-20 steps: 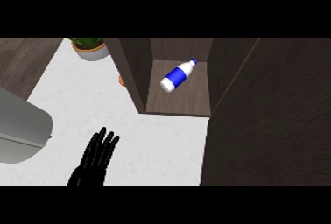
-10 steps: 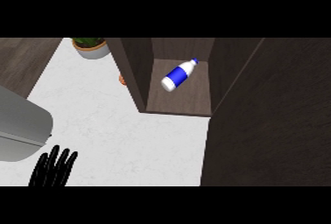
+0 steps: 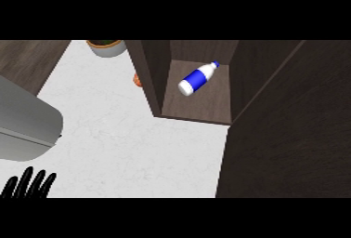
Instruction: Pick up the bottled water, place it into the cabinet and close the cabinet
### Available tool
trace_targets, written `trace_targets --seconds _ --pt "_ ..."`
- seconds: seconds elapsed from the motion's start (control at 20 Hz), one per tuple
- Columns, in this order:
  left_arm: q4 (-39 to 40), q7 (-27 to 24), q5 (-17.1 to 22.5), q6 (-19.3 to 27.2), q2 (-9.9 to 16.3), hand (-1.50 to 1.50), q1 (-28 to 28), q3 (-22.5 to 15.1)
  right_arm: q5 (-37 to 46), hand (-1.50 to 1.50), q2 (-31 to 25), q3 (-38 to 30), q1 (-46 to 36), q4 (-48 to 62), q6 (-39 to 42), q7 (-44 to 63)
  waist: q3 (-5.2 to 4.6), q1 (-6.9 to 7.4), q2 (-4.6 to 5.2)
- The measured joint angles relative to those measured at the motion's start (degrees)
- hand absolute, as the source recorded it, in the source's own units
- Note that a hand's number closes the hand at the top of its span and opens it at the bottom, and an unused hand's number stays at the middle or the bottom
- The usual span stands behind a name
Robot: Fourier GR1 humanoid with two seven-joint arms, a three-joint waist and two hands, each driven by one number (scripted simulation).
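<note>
Head view: the bottled water (image 3: 195, 81) is lying tilted on its side inside the open cabinet (image 3: 198, 104), cap pointing toward the back. The left hand (image 3: 27, 185) is resting at the lower left edge over the white counter (image 3: 137, 144), fingers slightly curved and spread, holding nothing. The right hand isn't showing.

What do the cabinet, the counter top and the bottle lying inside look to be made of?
Cabinet: dark brown wood or wood-look panels, matte, with faint grain streaks. Counter top: white stone or a laminate like it, matte, with pale grey veining. Bottled water: probably plastic, white body, blue cap and a glossy blue label band; the view cannot confirm it.
</note>
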Motion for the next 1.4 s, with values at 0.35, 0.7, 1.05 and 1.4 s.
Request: trace_targets --seconds 0.35,0.7,1.05,1.4 --pt "0.60 -0.95 1.10 -3.58 3.29 -1.50 1.22 2.74 -0.66 1.50 -0.78 -0.11 -9.53 0.34 0.89 4.38 -0.32 1.95 0.26" --pt "0.83 -0.90 1.53 -5.27 5.15 -1.50 1.43 4.35 -1.67 1.50 0.11 0.59 -14.49 1.07 1.76 7.97 -0.46 3.05 0.88" --pt "0.20 -0.60 2.06 -6.10 6.32 -1.50 1.08 5.73 -3.80 1.50 2.16 0.77 -16.69 2.19 2.71 10.96 -0.47 3.98 1.62" --pt "-0.32 -0.03 2.99 -6.97 7.53 -1.50 0.89 7.12 -10.96 1.50 7.00 0.76 -19.29 7.45 1.50 15.65 -0.38 4.80 2.18"
